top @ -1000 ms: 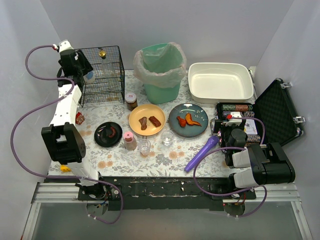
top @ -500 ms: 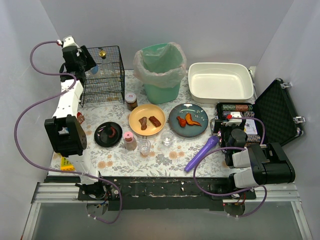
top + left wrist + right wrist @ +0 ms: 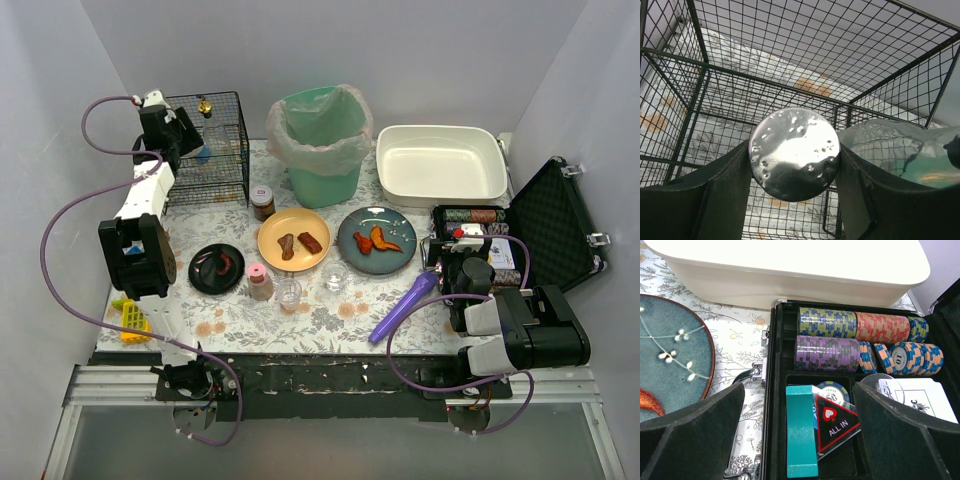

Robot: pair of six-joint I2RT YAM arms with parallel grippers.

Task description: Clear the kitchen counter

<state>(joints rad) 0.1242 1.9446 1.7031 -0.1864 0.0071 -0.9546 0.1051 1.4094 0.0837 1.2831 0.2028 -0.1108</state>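
Observation:
The kitchen counter [image 3: 330, 322] has a fern-and-flower cloth. On it stand an orange plate [image 3: 293, 240], a blue plate [image 3: 377, 240] and a small black plate [image 3: 217, 268], each with food scraps. My left gripper [image 3: 197, 150] is at the upper left side of the black wire cage [image 3: 225, 150]. In the left wrist view it [image 3: 794, 160] is shut on a small round shiny container [image 3: 794, 150], with the cage wires [image 3: 790, 65] around it. A clear glass bottle [image 3: 890, 145] lies just to its right. My right gripper [image 3: 455, 262] is open and empty above the poker chip case [image 3: 775, 390].
A green bin with a bag [image 3: 322, 140] and a white basin [image 3: 440, 165] stand at the back. A spice jar [image 3: 263, 203], a pink-capped bottle [image 3: 259, 282], two small glasses [image 3: 290, 292] and a purple tool [image 3: 405, 305] are on the cloth. A yellow item [image 3: 132, 318] lies front left.
My left arm has swung right and forward, lowering the shiny container into the cage. The right arm has not moved.

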